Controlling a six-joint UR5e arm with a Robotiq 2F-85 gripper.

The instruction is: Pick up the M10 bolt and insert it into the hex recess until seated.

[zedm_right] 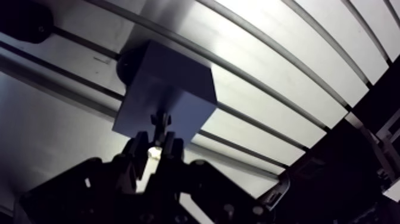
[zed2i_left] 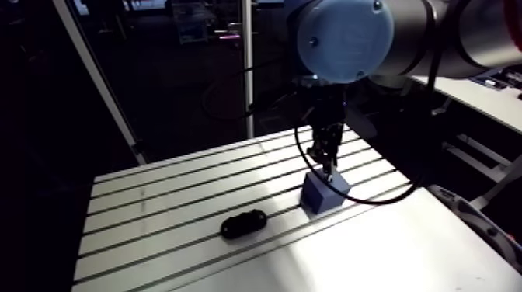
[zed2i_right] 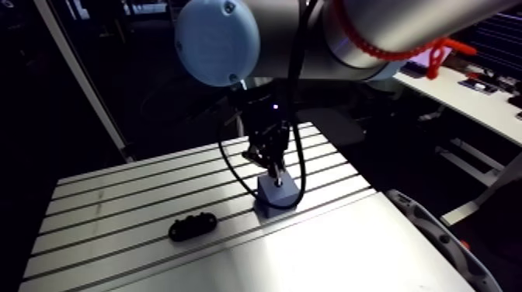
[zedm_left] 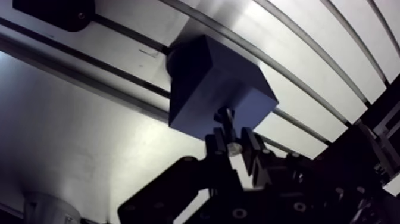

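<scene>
A blue block [zed2i_left: 323, 192] stands on the slotted table [zed2i_left: 179, 194]; its hex recess cannot be made out. In the wrist view the block [zedm_left: 214, 83] lies just ahead of my gripper [zedm_left: 233, 145]. The fingers are shut on the M10 bolt [zedm_left: 226, 119], whose dark shank points from the fingertips toward the block's near face. The bolt's tip sits at or just over the block's surface; I cannot tell whether it touches. In the arm view the gripper [zed2i_right: 272, 167] hangs directly over the block [zed2i_right: 276, 191].
A black oblong part [zed2i_left: 243, 224] lies on the table to the left of the block, also seen in the wrist view [zedm_left: 56, 12] beyond the block. A smooth plate [zed2i_left: 373, 256] covers the table's near right part.
</scene>
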